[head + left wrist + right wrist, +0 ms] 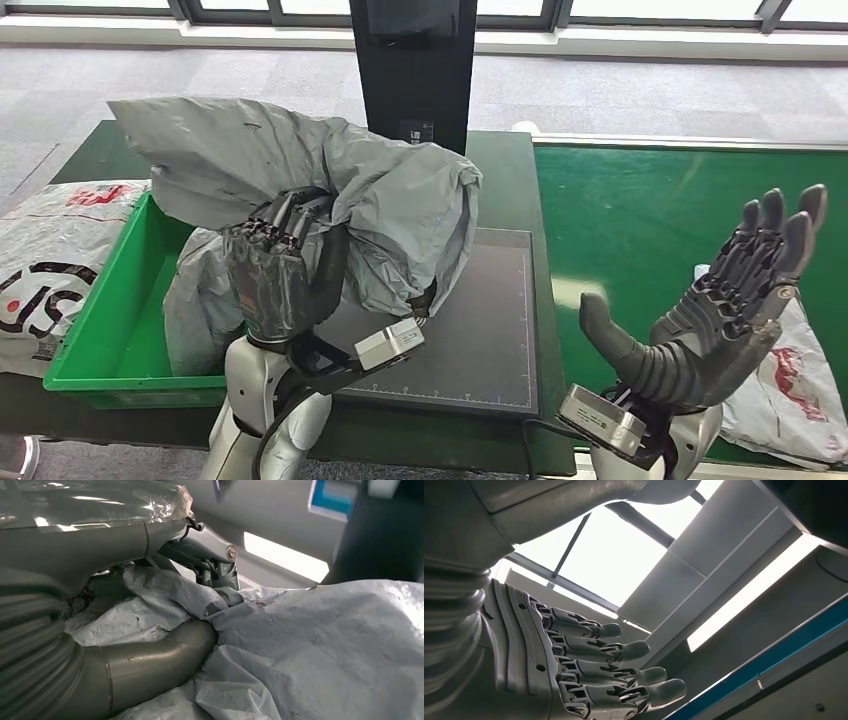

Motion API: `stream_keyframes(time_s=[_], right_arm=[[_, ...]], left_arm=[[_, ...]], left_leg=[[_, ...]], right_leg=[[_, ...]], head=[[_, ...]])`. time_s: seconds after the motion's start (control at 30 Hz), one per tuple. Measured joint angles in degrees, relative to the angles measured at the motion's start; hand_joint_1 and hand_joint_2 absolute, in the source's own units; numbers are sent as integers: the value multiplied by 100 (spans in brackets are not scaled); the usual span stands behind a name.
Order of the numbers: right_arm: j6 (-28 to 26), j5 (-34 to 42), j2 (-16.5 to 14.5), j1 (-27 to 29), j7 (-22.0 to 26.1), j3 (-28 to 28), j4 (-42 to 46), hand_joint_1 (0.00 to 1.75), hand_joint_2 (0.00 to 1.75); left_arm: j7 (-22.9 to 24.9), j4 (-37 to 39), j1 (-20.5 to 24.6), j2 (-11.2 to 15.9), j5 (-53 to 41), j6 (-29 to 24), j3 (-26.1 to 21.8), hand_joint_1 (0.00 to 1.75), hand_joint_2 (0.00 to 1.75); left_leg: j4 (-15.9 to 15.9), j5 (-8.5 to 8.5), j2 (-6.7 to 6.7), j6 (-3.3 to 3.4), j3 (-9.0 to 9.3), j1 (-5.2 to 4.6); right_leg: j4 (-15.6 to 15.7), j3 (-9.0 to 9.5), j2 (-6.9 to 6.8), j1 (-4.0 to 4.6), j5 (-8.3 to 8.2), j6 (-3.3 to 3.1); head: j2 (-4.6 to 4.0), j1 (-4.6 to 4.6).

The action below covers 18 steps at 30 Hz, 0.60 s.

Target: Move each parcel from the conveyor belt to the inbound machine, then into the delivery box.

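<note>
Above the inbound machine [470, 330], a grey parcel [300, 170] is gripped by the left hand [275, 265], apparently bound for the green delivery box [110, 320] beside it. The right hand [715, 310] is held spread and empty; a white parcel [790, 390] just beside it on the conveyor belt [640, 210] remains to be moved.

Left hand [278, 268]: dark grey ribbed back, black segmented fingers, glossy silver forearm, black cable at wrist, small silver camera block. Right hand [722, 305]: dark grey, thick smooth thumb, ribbed palm cover with small screws, jointed fingers with rounded tips
</note>
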<state>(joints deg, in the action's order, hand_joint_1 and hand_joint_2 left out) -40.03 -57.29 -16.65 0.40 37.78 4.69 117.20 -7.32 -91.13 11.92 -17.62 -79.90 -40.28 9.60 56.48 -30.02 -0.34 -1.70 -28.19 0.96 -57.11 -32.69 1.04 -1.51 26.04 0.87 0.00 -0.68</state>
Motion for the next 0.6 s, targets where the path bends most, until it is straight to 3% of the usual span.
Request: stream_keyframes(time_s=[0.43,0.6], right_arm=[[1,34,0,0,31,-17,-5,0,175],[1,-32,-1,0,-74,-17,-5,0,175]], left_arm=[[-391,-1421,-218,35,481,2,-293,175,175],[-251,-1283,-263,34,657,13,-751,175,175]], left_leg=[[0,-2,-4,2,-5,-1],[0,-2,-4,2,0,-1]], right_leg=[[1,-1,-4,-1,2,-1],[2,1,-6,-1,3,-1]], head=[[0,0],[0,0]])
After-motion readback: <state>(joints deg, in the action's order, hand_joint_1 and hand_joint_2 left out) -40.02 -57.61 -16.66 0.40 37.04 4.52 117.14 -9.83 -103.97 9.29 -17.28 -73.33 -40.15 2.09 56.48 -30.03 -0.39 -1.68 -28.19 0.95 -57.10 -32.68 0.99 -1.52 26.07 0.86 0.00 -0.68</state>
